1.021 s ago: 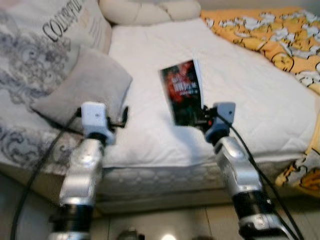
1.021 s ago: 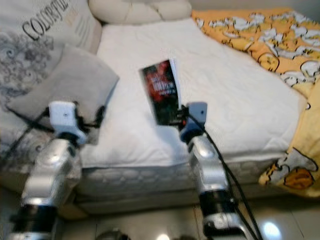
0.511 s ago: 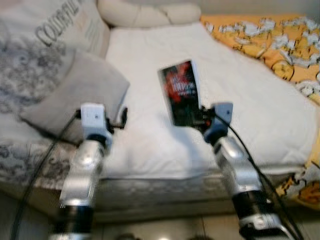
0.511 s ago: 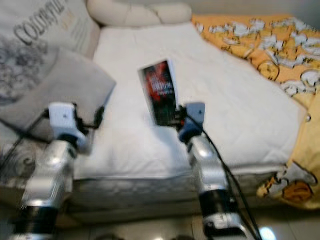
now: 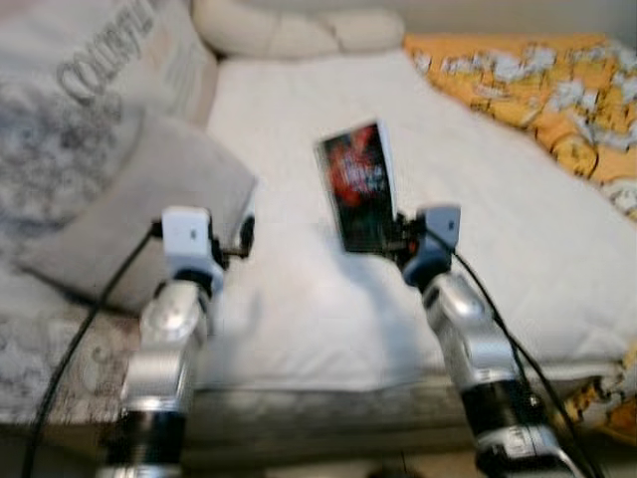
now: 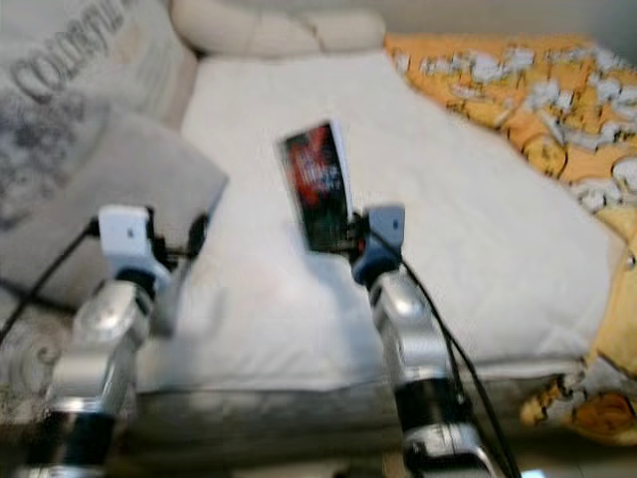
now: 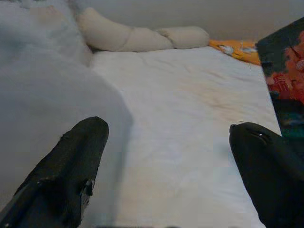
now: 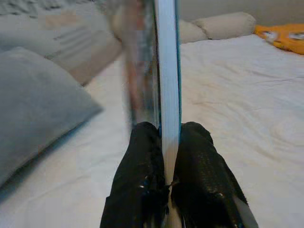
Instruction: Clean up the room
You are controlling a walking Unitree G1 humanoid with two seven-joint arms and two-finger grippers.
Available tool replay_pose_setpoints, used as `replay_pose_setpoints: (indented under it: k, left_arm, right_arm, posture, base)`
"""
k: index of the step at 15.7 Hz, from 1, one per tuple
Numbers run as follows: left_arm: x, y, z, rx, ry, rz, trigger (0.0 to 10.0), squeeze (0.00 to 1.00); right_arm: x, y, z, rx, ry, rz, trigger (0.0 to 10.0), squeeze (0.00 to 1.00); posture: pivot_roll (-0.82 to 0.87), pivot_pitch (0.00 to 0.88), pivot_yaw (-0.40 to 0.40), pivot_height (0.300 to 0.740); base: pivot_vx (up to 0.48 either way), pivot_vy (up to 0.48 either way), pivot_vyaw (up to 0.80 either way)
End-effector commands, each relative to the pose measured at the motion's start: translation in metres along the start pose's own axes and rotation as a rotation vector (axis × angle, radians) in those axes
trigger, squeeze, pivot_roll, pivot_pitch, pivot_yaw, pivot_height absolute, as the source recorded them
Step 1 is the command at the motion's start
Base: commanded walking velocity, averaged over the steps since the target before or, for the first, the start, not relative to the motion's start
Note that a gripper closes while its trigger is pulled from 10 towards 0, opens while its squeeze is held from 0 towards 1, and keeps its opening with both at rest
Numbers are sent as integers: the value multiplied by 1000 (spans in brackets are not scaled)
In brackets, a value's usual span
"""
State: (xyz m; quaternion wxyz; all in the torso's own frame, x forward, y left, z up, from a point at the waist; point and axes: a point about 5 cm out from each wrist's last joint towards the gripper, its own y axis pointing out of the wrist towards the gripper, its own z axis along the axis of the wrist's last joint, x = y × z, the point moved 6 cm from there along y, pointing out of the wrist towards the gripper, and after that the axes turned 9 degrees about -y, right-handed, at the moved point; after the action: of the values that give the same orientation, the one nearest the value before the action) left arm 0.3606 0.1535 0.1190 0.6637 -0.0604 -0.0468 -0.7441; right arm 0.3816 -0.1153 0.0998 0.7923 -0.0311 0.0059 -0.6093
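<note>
- The right gripper is clamped on a thin paperback book with a dark red-and-black cover, its two black fingers pressing either face near the book's lower edge.
- The book stands nearly upright above the white quilted bed, held up over the middle of the mattress with its cover facing the robot (the title print is too blurred to read). In the right wrist view the white page edge runs straight up between the fingers.
- The left gripper hangs with its fingers spread wide and nothing between them, well above the bed's near left part, just beside a plain grey cushion.
- In the left wrist view the book's cover shows at the edge, well to the right of the left gripper.
- A large pale pillow with grey ornament and dark lettering leans behind the grey cushion on the far left.
- A long cream bolster lies across the far end of the bed.
- An orange blanket with a white pattern covers the bed's right side and drapes over its near right corner.
- Black cables trail from both silver arms.
</note>
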Motion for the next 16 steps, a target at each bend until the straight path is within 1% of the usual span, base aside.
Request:
replay_pose_setpoints:
  k: [1, 6, 8, 10, 11, 12, 13, 14, 15, 16]
  left_arm:
    - [-7, -1, 5, 12, 12, 16, 10000, 204]
    - [-8, -1, 5, 8, 17, 15, 10000, 200]
    - [-7, -2, 3, -1, 14, 4, 10000, 184]
    - [-6, -6, -7, -60, 48, -42, 10000, 169]
    - [-2, -10, -14, -102, 65, -95, 10000, 165]
    - [0, -12, -16, -115, 72, -116, 10000, 165]
    - [4, -16, -20, -143, 90, -163, 10000, 169]
    - [6, -19, -22, -156, 101, -184, 10000, 169]
    - [6, -22, -25, -179, 109, -204, 10000, 169]
    - [7, -24, -27, -190, 110, -214, 10000, 165]
  right_arm:
    - [3, 3, 15, 48, 1, -16, 10000, 0]
    - [1, 3, 15, 48, 5, -11, 10000, 0]
    - [-2, 3, 14, 46, 13, 5, 10000, 0]
    - [-7, 5, 14, 42, 15, 22, 10000, 0]
    - [-8, 8, 16, 47, 37, 26, 10000, 0]
    - [-8, 9, 17, 49, 49, 27, 10000, 0]
    - [-13, 13, 11, 14, 45, 53, 10000, 0]
    - [-16, 16, 5, -23, 56, 69, 10000, 0]
    - [-19, 20, -4, -75, 125, 90, 10000, 0]
    - [-20, 23, -8, -97, 162, 96, 10000, 0]
  posture:
    - [41, 20, 9, 740]
    - [45, 18, 11, 740]
    - [50, 17, 13, 740]
    - [52, 15, 18, 740]
    - [57, 16, 20, 740]
    - [57, 16, 20, 740]
    - [64, 20, 24, 740]
    - [68, 22, 27, 740]
    - [74, 26, 32, 740]
    - [74, 26, 32, 740]
  base:
    - [398, 0, 0]
    - [391, 0, 0]
    - [139, 0, 0]
    - [0, 0, 0]
    - [0, 0, 0]
    - [0, 0, 0]
    - [0, 0, 0]
    - [0, 0, 0]
    - [0, 0, 0]
    - [0, 0, 0]
